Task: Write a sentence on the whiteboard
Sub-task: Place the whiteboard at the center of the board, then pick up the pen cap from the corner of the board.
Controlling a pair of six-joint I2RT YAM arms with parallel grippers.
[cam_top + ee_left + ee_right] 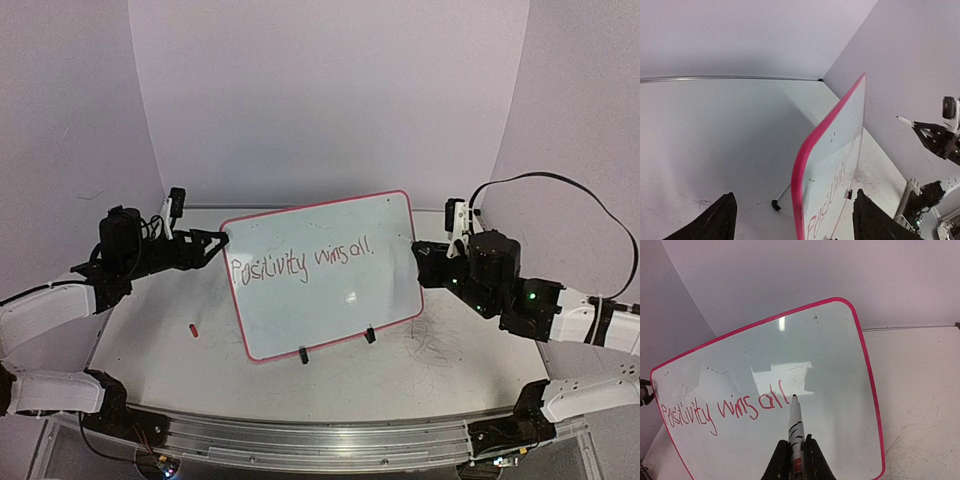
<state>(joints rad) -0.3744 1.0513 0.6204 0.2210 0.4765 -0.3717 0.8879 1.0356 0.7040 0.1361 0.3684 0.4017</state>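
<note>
The whiteboard [340, 305] stands tilted on two black clip feet mid-table, its red-pink rim [867, 375] all round. The sentence [300, 262] "Positivity wins all" runs in red across its upper half and reads clearly in the right wrist view as the sentence [725, 410]. My right gripper [796, 452] is shut on a white marker [796, 427]. The marker's tip sits just right of the last "l"; I cannot tell whether it touches. My left gripper [797, 222] is open, its fingers either side of the board's left edge [799, 190] without touching it. From above, the left gripper [218, 240] is at the board's upper left corner.
A small red marker cap [194, 328] lies on the table left of the board. The clip feet [304, 354] stick out at the board's lower edge. Faint scribbles [435, 345] mark the table at the right. Flat pale walls close in behind and at both sides.
</note>
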